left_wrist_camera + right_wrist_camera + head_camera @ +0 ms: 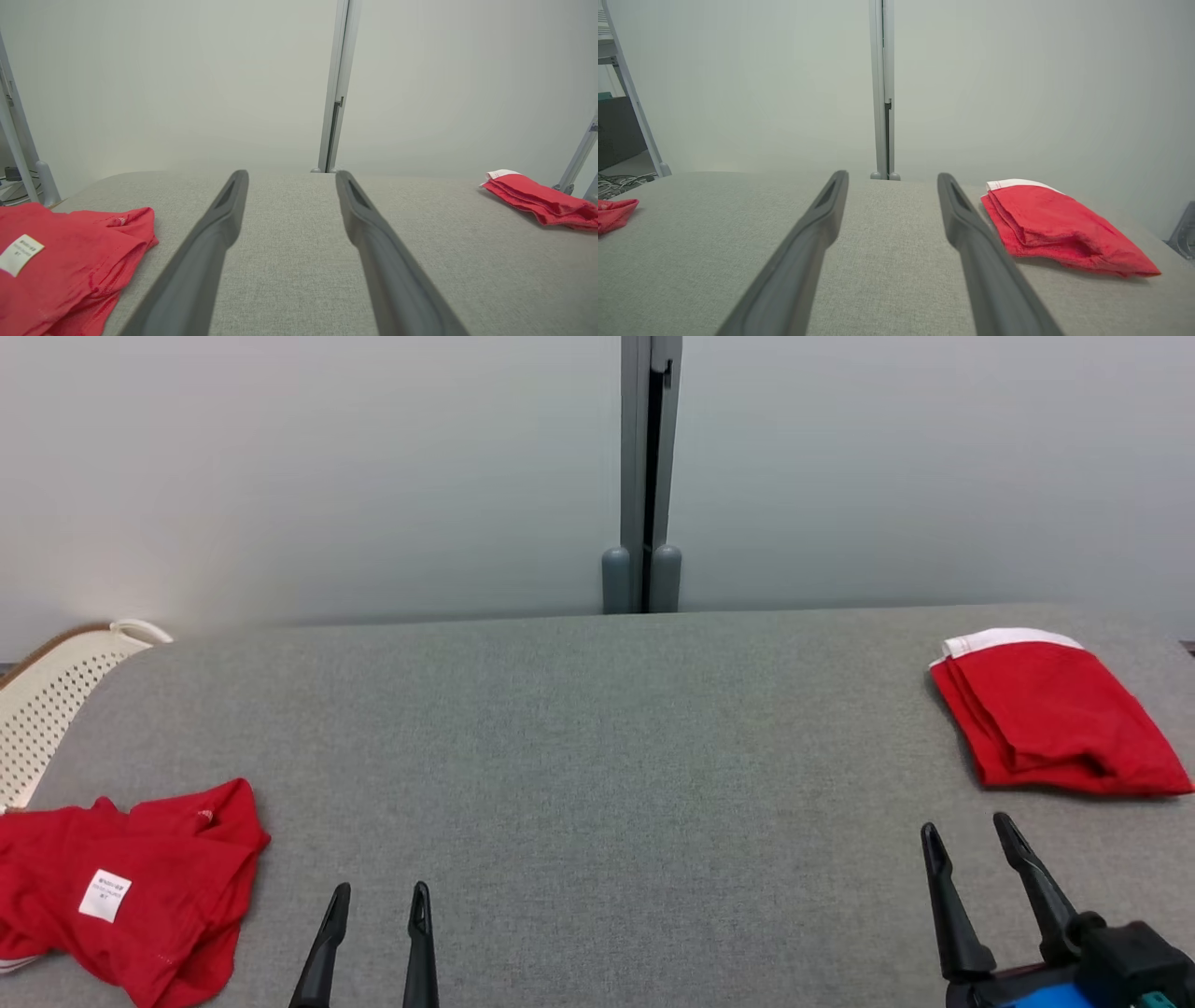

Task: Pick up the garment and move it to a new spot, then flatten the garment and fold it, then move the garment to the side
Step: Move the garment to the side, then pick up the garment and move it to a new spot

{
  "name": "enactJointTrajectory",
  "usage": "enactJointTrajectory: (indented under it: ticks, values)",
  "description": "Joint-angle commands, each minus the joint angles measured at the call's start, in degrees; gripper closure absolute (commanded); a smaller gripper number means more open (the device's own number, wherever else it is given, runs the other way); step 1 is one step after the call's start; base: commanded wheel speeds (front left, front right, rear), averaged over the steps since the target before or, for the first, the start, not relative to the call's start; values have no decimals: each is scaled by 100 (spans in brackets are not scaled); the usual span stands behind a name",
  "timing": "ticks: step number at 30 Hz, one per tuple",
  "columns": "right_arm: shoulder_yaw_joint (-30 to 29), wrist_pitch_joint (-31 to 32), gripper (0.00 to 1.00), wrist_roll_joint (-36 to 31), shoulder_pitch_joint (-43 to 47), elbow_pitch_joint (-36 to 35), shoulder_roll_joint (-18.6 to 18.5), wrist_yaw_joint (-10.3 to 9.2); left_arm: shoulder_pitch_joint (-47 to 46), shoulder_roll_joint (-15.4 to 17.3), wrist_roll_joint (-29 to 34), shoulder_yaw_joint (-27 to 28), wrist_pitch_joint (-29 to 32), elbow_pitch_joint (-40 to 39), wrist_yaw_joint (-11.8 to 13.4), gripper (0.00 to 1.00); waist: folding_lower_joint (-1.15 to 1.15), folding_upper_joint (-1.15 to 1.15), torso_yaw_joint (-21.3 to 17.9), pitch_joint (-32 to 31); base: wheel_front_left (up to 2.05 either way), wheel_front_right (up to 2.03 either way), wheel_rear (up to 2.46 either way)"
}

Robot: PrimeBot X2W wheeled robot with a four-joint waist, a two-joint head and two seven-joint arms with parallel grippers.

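While both arms hover empty, state left to right: white perforated plastic basket (47, 700) sits off the table's far-left edge. The crumpled red fabric garment (140, 887) with a white label lies at the near-left of the grey fabric-covered table (597, 737), clear of both grippers. Near it, the left gripper (380, 893) has jaws wide with nothing between them. At the near-right, the right gripper (966, 828) is also wide and empty — close in front of the folded red garment with white band (1055, 728), not touching. Read: the folded piece looks set aside, so pickup of the crumpled one seems next — the left gripper would need to swing left, drop onto a raised fold and pinch fabric only.
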Motion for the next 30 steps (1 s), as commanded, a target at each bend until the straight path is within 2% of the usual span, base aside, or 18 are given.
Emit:
enactJointTrajectory:
  ticks: [1,5,12,19,30]
  values:
    - [-3,-19,0,60,224,-167,13,-2,46,-8,23,33,-14,-53,-24,0,3,3,-93,-161,0,0,0]
    - [-120,-18,0,62,734,-508,84,-2,302,-34,55,50,-14,-151,-105,0,3,3,-17,-343,0,0,0]
    - [-188,-19,0,1,1177,-647,198,-2,587,-51,61,168,-13,-164,-153,0,3,3,8,-481,0,0,0]
    - [-218,-19,0,-4,1197,-640,266,-2,685,-56,96,190,-14,-109,-220,0,3,3,-22,-520,0,0,0]
    - [-216,-19,0,30,1234,-609,299,-2,762,-57,137,150,-13,-29,-191,0,3,3,-22,-541,0,0,0]
